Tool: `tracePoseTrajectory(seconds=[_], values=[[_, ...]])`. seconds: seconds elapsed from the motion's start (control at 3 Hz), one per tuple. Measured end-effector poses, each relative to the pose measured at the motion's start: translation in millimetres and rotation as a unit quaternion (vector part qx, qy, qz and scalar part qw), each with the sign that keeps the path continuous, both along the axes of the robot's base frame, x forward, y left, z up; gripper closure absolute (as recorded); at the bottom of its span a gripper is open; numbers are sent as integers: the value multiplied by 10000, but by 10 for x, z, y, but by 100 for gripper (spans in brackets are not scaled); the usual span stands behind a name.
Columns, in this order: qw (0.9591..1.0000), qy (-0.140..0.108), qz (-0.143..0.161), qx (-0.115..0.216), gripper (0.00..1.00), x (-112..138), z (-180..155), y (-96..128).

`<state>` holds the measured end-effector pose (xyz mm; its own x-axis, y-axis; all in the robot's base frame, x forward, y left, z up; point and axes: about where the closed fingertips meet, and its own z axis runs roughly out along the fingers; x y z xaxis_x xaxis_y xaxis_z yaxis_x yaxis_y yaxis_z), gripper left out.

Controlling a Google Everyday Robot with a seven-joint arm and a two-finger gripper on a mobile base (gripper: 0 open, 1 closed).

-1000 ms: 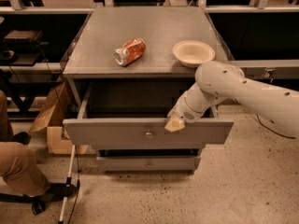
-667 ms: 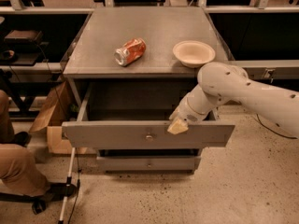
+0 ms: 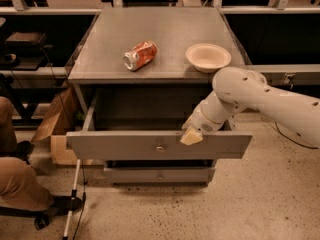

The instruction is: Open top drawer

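Note:
The top drawer (image 3: 120,145) is pulled well out of the grey cabinet. Its flat grey front has a small round metal knob (image 3: 160,147) in the middle, and its deep grey box looks empty. My gripper (image 3: 191,136) rests on the top edge of the drawer front, a little right of the knob, its pale tip hooked over the rim. The white arm reaches in from the right.
A crushed red can (image 3: 140,55) and a white bowl (image 3: 208,57) sit on the cabinet top (image 3: 110,44). A narrower drawer front (image 3: 159,175) sits closed below. A person's legs (image 3: 17,184) and a cane (image 3: 72,196) are at the left, with a cardboard box (image 3: 55,129).
The drawer has slid slightly further out toward the camera, and my gripper has moved with its front edge.

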<state>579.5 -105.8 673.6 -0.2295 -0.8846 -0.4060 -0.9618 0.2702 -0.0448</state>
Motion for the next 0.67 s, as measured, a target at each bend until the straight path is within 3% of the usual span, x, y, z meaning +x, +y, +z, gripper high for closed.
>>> tracePoseTrajectory(seconds=[0.33,0.67], values=[[10000,0,0,0,58,-1,11,12],[10000,27,48,-35,28,-33,1,3]])
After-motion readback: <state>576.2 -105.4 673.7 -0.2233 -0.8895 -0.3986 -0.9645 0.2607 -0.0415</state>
